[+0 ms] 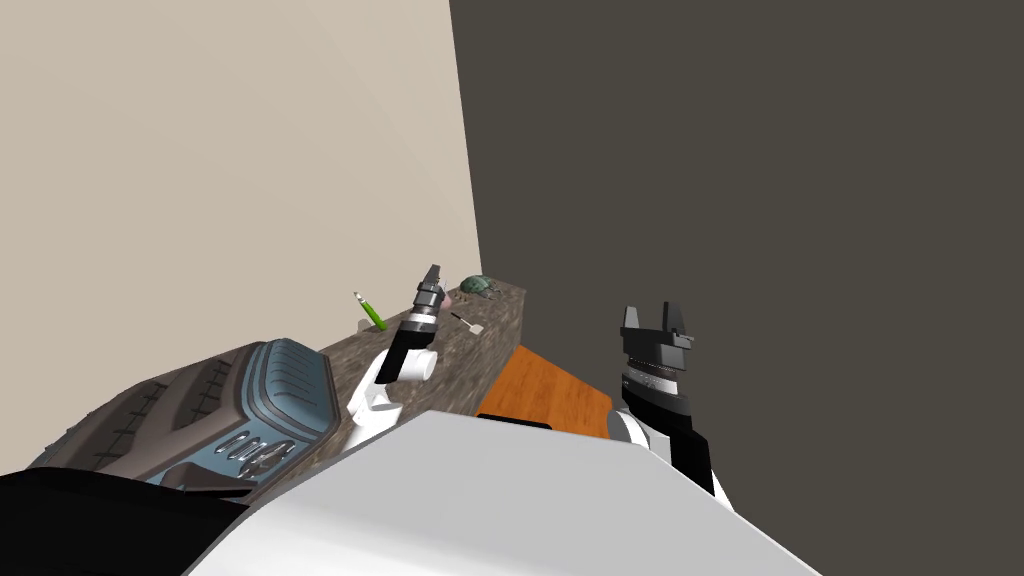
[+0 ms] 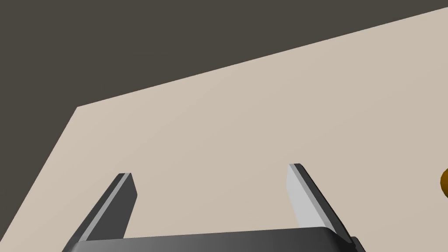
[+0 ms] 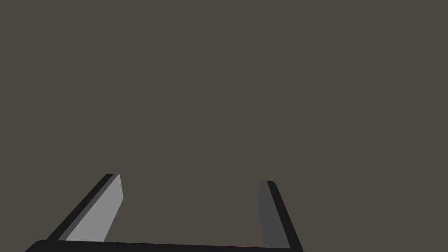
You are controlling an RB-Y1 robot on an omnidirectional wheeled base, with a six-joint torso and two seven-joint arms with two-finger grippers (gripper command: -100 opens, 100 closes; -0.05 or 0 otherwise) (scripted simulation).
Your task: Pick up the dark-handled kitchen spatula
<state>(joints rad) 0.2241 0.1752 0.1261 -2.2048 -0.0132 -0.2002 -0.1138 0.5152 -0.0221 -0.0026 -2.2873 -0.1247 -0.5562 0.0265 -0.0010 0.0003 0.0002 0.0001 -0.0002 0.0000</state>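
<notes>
1. Just to the right of the left claw (image 1: 433, 270), and a little nearer to me than its tips, the spatula (image 1: 466, 323) lies flat on the mottled brown-grey counter (image 1: 500, 310).
2. It looks very small: a thin, short, dark handle that ends in a small pale grey head. The handle end points back toward the left claw's wrist, and the head end points away from it, toward the counter's right edge. I cannot tell any finer detail of the blade.
3. The left claw is over the counter and apart from the spatula, not touching it. In its own wrist view the left claw (image 2: 211, 173) stands wide, with nothing between the two fingers (image 2: 302, 197).
4. The right claw (image 1: 651, 312) is well off to the spatula's right, past the counter's edge, with its tips up. In its wrist view the right claw (image 3: 191, 178) is likewise spread wide and empty.
5. Just beyond the left claw's tips, a dark green rounded lump (image 1: 478, 286) sits at the counter's far end.
6. On the left claw's other side from the spatula, a green stick-like thing (image 1: 371, 312) with a pale tip stands tilted near the wall.
7. Behind the left claw, near my side, sits a grey-blue ridged appliance (image 1: 285, 385).
8. Between the two claws and below the counter's edge lies an orange-brown panel (image 1: 545, 390).
</notes>
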